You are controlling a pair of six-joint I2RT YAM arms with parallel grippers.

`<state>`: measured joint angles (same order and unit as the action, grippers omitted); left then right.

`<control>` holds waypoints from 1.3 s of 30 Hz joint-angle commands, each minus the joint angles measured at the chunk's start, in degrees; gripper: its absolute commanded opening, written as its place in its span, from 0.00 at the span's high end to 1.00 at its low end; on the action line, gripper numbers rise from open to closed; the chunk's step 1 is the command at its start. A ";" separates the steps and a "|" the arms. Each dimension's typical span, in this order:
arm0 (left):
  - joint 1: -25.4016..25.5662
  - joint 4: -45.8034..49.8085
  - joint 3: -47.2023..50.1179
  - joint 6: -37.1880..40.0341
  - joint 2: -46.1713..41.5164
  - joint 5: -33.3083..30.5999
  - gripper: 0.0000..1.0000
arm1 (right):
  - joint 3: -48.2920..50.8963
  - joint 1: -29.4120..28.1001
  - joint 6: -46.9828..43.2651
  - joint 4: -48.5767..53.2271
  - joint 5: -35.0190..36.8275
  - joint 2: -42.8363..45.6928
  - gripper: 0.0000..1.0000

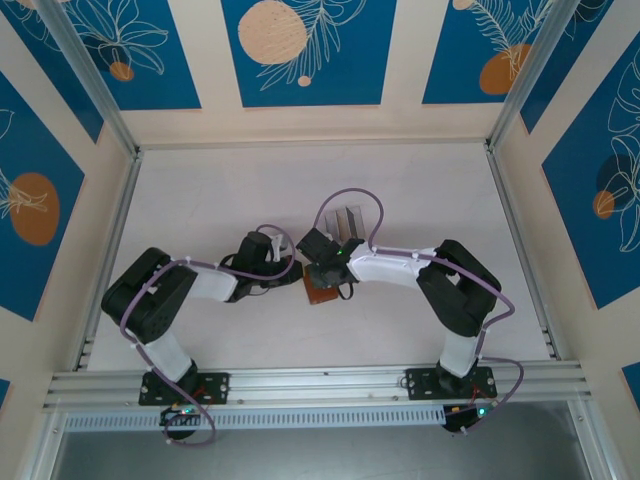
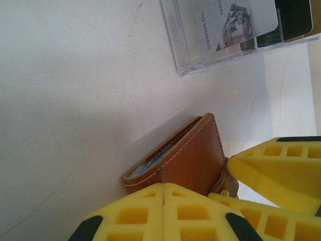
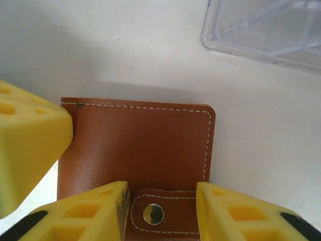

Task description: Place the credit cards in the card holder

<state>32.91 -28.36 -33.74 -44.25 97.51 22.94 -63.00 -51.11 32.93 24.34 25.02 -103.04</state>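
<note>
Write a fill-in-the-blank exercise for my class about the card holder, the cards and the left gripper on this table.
1. The card holder is made of ___ leather.
2. The cards stand in a ___ plastic stand.
3. The left gripper has its two fingers pressed ___, with no gap.

Missing words: brown; clear; together.

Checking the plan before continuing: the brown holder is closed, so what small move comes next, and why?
Probably squeeze the right tool firmly on the snap tab and pull it open. The card holder lies shut, the tab sits in that tool's gap, whether pinched yet I cannot tell, and the shut left tool is at the holder's edge.
</note>
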 commanded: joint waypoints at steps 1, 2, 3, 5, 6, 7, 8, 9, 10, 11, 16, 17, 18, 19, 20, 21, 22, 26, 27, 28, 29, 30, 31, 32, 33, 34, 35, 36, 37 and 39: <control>1.00 2.70 0.94 1.10 2.25 -0.61 0.96 | 0.94 -0.73 -0.28 0.27 -3.74 -0.93 0.57; 1.02 2.70 0.96 1.10 2.33 -0.61 0.96 | 1.08 -0.63 -0.24 0.21 -4.04 -0.93 0.56; 1.01 2.65 0.95 1.02 2.33 -0.69 0.96 | 1.21 -0.49 -0.23 0.10 -4.50 -0.93 0.55; 1.02 2.69 0.96 1.10 2.26 -0.70 0.97 | 1.43 -0.50 -0.30 0.25 -4.49 -1.02 0.55; 1.02 2.76 1.10 1.09 2.25 -0.75 0.97 | 1.48 -0.60 -0.32 0.48 -3.94 -1.17 0.56; 1.02 2.83 1.12 1.17 2.08 -0.87 0.97 | 1.39 -0.71 -0.16 1.05 -3.08 -1.40 0.58; 1.00 2.95 1.20 1.18 1.98 -1.05 0.97 | 1.31 -0.90 -0.01 1.78 -2.01 -1.61 0.59; 1.00 3.03 1.13 1.18 1.90 -1.14 0.97 | 1.38 -1.13 0.19 2.33 -0.86 -1.72 0.60; 1.02 3.18 1.13 1.27 1.83 -1.24 0.97 | 1.54 -1.50 0.42 2.85 0.75 -1.72 0.62; 1.01 3.31 1.12 1.29 1.80 -1.40 0.97 | 1.65 -1.96 0.79 3.44 2.67 -1.81 0.62; 1.00 3.79 0.65 1.47 2.24 -2.03 0.98 | 2.77 -2.99 2.26 4.10 6.54 -2.03 0.76; 1.05 3.91 0.59 1.61 2.45 -2.09 0.98 | 2.88 -3.11 2.36 4.01 6.57 -1.71 0.83; 1.11 4.13 0.49 1.70 2.59 -2.16 0.99 | 2.96 -3.26 2.40 3.93 6.63 -1.32 0.89; 1.11 4.42 0.36 1.91 2.76 -2.39 0.99 | 2.93 -3.59 2.25 3.75 6.72 -0.43 0.95; 1.15 4.75 0.24 2.18 2.85 -2.54 0.99 | 2.97 -3.85 2.10 3.63 6.63 0.57 1.00; 1.17 5.17 0.09 2.40 3.02 -2.83 1.00 | 2.97 -3.98 1.93 3.62 6.60 1.62 1.00; 1.24 5.53 0.05 2.74 3.11 -3.02 1.00 | 2.95 -3.99 1.71 3.62 6.31 2.83 1.00; 1.55 6.86 -0.14 3.94 3.31 -3.75 1.00 | 4.85 -2.28 1.44 3.33 3.34 8.51 1.00; 1.59 6.99 0.00 4.14 3.32 -3.95 1.00 | 5.71 -1.39 1.61 3.01 1.59 9.87 1.00; 1.62 7.00 0.04 4.25 3.43 -3.96 1.00 | 6.80 -0.12 1.93 2.58 -0.54 11.45 1.00; 1.72 7.00 0.10 4.40 3.47 -4.03 1.00 | 7.90 1.38 2.33 2.18 -3.04 12.60 1.00; 1.80 7.00 0.14 4.51 3.52 -3.94 1.00 | 8.84 2.89 3.05 1.94 -4.79 13.37 1.00; 1.90 7.00 0.14 4.72 3.68 -3.90 1.00 | 10.17 4.57 3.88 1.29 -6.29 14.01 1.00; 2.01 7.00 0.04 4.87 3.65 -3.81 1.00 | 11.48 6.16 4.70 0.53 -7.45 14.35 1.00; 2.22 7.00 -0.13 5.03 3.73 -3.62 1.00 | 12.48 7.42 5.75 -0.08 -8.45 14.45 0.97; 2.42 7.00 -0.26 5.20 3.74 -3.44 1.00 | 13.63 8.85 7.19 -0.70 -9.24 14.45 0.86; 2.71 7.00 -0.44 5.31 3.70 -3.14 1.00 | 14.73 9.97 8.80 -1.38 -9.58 14.37 0.78; 2.98 7.00 -0.58 5.46 3.57 -3.03 1.00 | 15.69 10.64 10.15 -2.19 -9.59 14.36 0.75; 3.30 7.00 -0.76 5.63 3.43 -2.93 1.00 | 16.86 11.03 11.92 -3.18 -9.17 14.48 0.70; 3.82 7.54 -1.13 5.97 3.21 -2.99 1.00 | 17.74 10.61 14.07 -4.32 -7.47 14.83 0.66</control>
<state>34.83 -27.86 -35.03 -40.05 98.45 20.95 -46.76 -40.03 41.76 21.76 19.07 -88.82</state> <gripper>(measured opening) 0.038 0.333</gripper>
